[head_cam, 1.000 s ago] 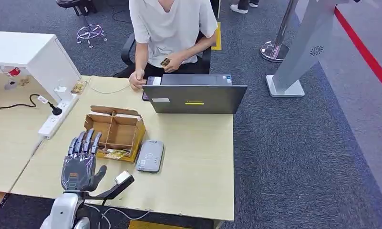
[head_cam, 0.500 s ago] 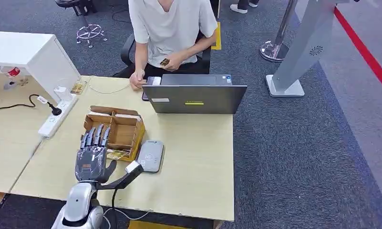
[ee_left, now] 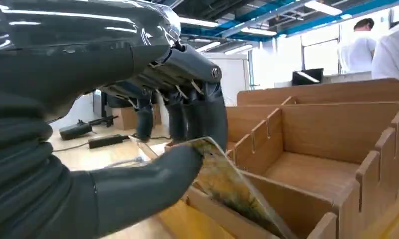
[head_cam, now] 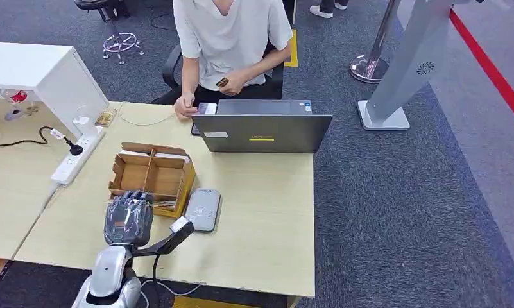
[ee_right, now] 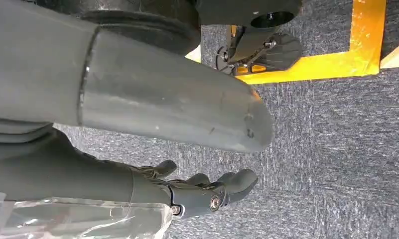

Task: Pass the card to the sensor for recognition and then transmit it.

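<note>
A divided wooden box [head_cam: 153, 174] stands on the light wood table [head_cam: 267, 212], with a grey card sensor [head_cam: 203, 210] just to its right. My left hand [head_cam: 128, 219] is at the box's near compartment, fingers curled down into it. In the left wrist view the thumb [ee_left: 152, 179] and fingers [ee_left: 202, 112] pinch a yellow-green patterned card [ee_left: 229, 191], which is tilted up over the compartment's front wall. My right hand [ee_right: 197, 191] hangs over grey carpet, its fingers apart and holding nothing.
A person in a white shirt [head_cam: 231, 32] sits behind an open laptop [head_cam: 262, 133] at the table's far side, holding a small card [head_cam: 222, 83]. A power strip [head_cam: 74, 160] and white cabinet [head_cam: 42, 70] lie to the left. A cable trails off the table's front edge.
My left hand has moved forward and right from the table's near edge to the box. Its fingers, straight before, now curl down onto the card in the near compartment.
</note>
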